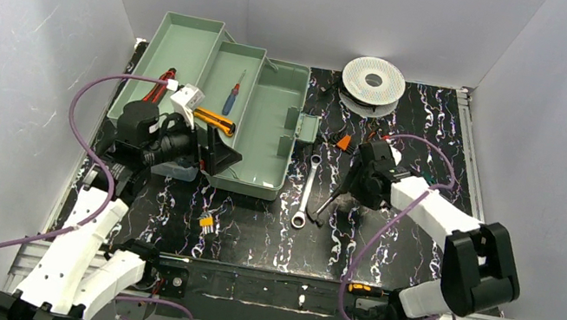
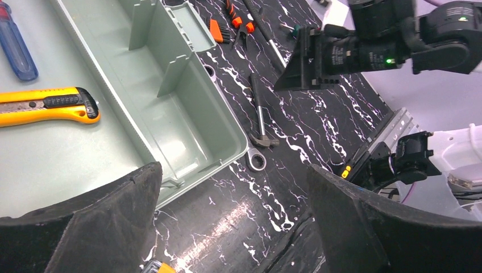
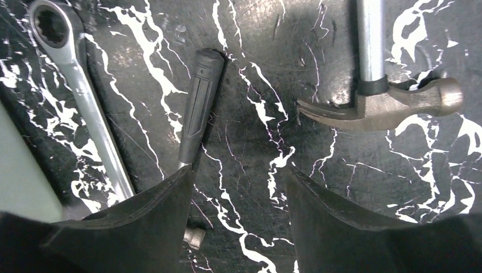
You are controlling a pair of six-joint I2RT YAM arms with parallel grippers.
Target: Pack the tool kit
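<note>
The green toolbox (image 1: 269,122) stands open at the back left, holding a yellow utility knife (image 1: 216,122), a blue-handled screwdriver (image 1: 233,91) and red pliers (image 1: 164,77). My left gripper (image 1: 219,155) is open and empty above the box's front edge; its wrist view (image 2: 233,199) shows the knife (image 2: 48,105) and the box wall (image 2: 170,114). My right gripper (image 1: 348,187) is open and empty over the mat (image 3: 239,193), between a black-handled tool (image 3: 199,96) and the hammer head (image 3: 386,105). A ring wrench (image 1: 306,190) lies beside the box (image 3: 85,108).
Orange bits (image 1: 344,142) lie behind the right gripper. A white wire spool (image 1: 373,79) stands at the back. A small yellow connector (image 1: 206,222) lies on the mat near the front. Grey walls close in both sides.
</note>
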